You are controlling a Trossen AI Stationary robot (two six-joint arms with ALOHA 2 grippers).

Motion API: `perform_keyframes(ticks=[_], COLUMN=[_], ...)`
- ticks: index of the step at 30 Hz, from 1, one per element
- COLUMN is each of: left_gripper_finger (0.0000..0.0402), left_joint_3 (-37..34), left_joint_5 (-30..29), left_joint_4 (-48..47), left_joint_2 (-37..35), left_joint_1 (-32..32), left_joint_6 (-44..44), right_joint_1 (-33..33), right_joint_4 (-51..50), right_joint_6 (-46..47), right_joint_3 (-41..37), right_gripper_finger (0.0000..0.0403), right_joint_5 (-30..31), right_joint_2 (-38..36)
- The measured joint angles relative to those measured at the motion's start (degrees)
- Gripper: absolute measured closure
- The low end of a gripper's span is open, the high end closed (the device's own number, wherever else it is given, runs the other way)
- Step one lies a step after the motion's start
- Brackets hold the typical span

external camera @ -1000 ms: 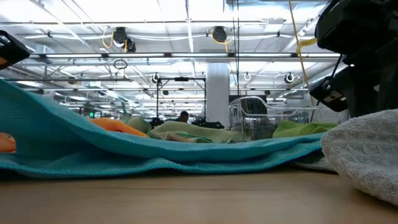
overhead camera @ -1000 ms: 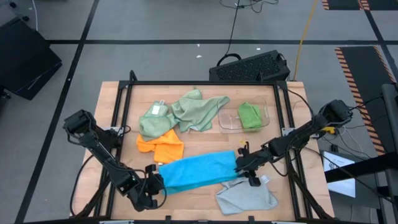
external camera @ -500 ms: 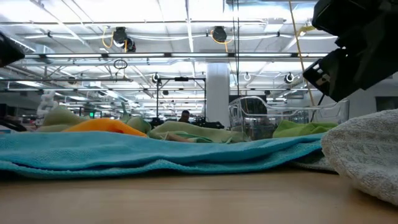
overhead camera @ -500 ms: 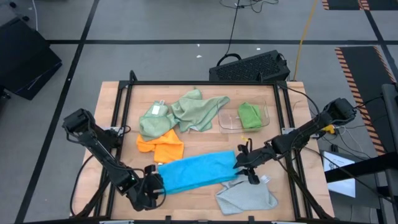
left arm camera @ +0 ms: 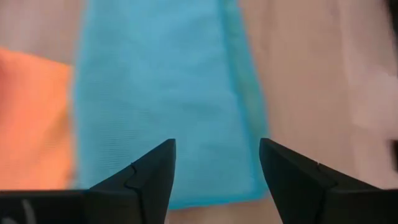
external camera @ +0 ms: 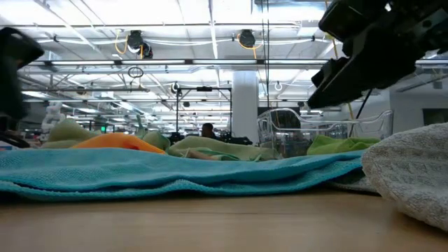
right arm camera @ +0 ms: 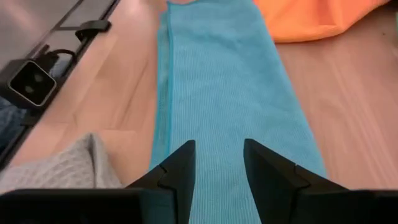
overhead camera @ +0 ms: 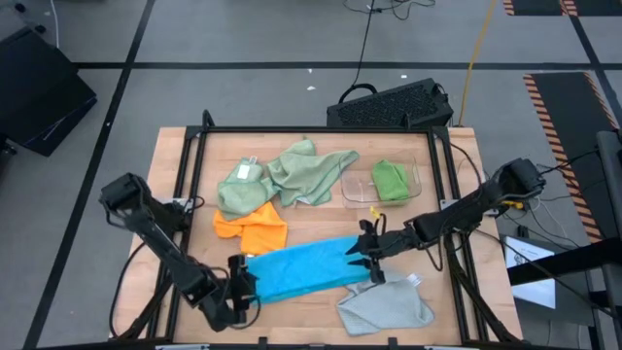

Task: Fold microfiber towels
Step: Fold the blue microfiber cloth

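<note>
Blue towel (overhead camera: 303,269) flat, long axis running left-right between 2 grippers. Left gripper (overhead camera: 240,288) at left end, spread, empty; right gripper (overhead camera: 362,255) at right end — parted, pinching nothing.

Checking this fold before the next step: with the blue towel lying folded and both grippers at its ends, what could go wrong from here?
1. The right gripper, fingers apart, hangs over the bright blue microfiber towel; moving on could snag and unfold it.
2. The light grey microfiber towel touches the blue one's edge, so a grab there might catch both.
3. The left gripper, open at the other end, sits near the orange microfiber towel and could drag it.
</note>
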Motion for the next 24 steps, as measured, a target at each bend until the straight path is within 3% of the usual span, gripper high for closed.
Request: perform_keyframes(ticks=[10,21,24], left_gripper_finger=[0.0186,0.0374,0.0395], left_joint_3=[0.1,0.0,0.0], left_joint_5=[4.4,1.5,1.4], left_joint_4=[2.7,2.1,2.7], left_joint_2=[8.4,6.3,4.6], left_joint_1=[-3.7,-4.5,-4.6], left_joint_6=[-6.3,-5.2,-5.8], right_joint_1=[0.0,0.0,0.0], right_joint_4=[7.5,8.1,7.3], right_joint_6=[-3.2,-3.4,-3.3], right_joint_3=[0.0,0.0,0.0], right_gripper_finger=[0.0273,0.0273,0.0273], right_joint_5=[-0.2,0.0,0.0], right_joint_2=[5.1,5.2,5.2])
